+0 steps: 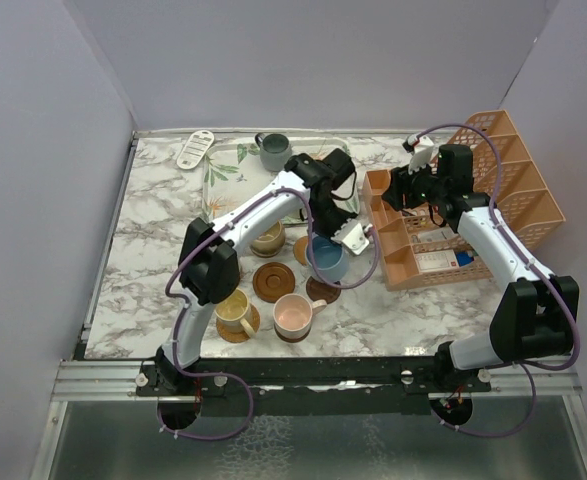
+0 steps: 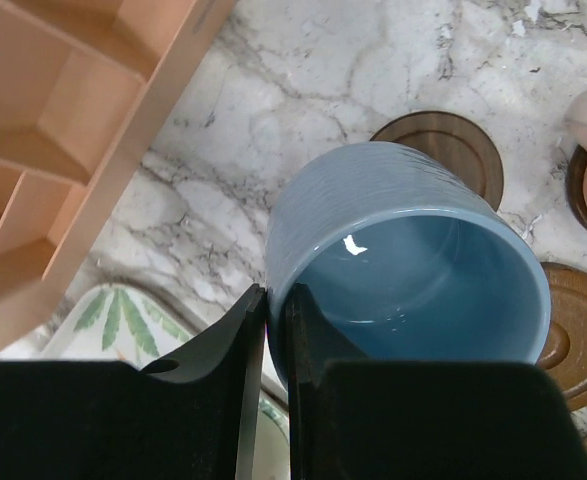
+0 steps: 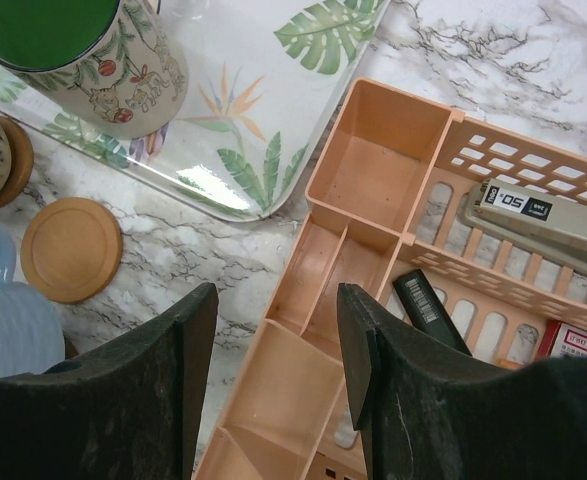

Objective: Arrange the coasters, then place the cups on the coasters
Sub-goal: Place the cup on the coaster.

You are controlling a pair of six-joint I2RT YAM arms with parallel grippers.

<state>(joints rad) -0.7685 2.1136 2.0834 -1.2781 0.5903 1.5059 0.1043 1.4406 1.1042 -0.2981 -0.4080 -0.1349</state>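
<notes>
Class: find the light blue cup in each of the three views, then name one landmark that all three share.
Top external: light blue cup near the centre, left of the rack.
Left wrist: the cup fills the middle.
Right wrist: the cup at the lower left edge, partly cut off.
Shared landmark: orange rack.

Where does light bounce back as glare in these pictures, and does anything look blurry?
Left wrist view: a white glint sits inside the blue cup, and the left gripper pinching its rim is nearly featureless black. Right wrist view: glare washes out a patch of the leafy tray; the open right gripper looks soft. Top view: even light, faint shadows.
</notes>
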